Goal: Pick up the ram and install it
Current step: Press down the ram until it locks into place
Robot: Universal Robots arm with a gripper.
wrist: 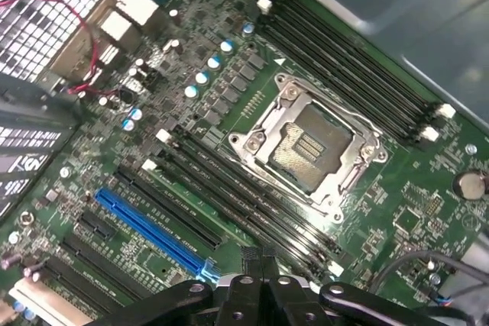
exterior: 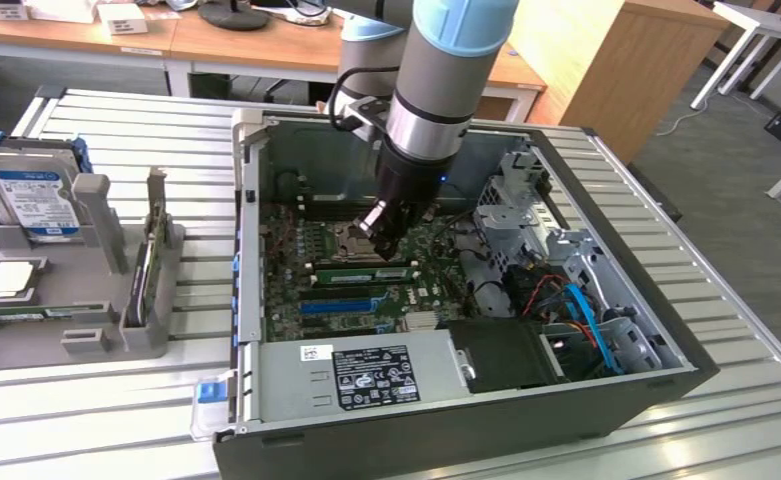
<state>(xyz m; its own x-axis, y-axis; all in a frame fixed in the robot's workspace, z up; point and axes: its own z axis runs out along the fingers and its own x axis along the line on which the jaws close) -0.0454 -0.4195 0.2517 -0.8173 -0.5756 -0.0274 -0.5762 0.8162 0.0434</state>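
Slatted table (exterior: 97,400), open PC case (exterior: 630,400), end effector (exterior: 387,240) closed over motherboard (wrist: 428,211), blue slot (wrist: 149,227) nearby.

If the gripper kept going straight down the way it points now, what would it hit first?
Most likely the ram seated in the black memory slots beside the CPU socket. The shut gripper hangs just over it; exact depth is unclear.

The ram on the motherboard, near the middle of the board

We see the ram (exterior: 361,271) as a long, thin green stick. It lies lengthwise along the motherboard (exterior: 283,295), just beside the processor socket (exterior: 343,236) and directly under the tip of the gripper (exterior: 390,250). We cannot tell whether it is gripped or seated in a slot.
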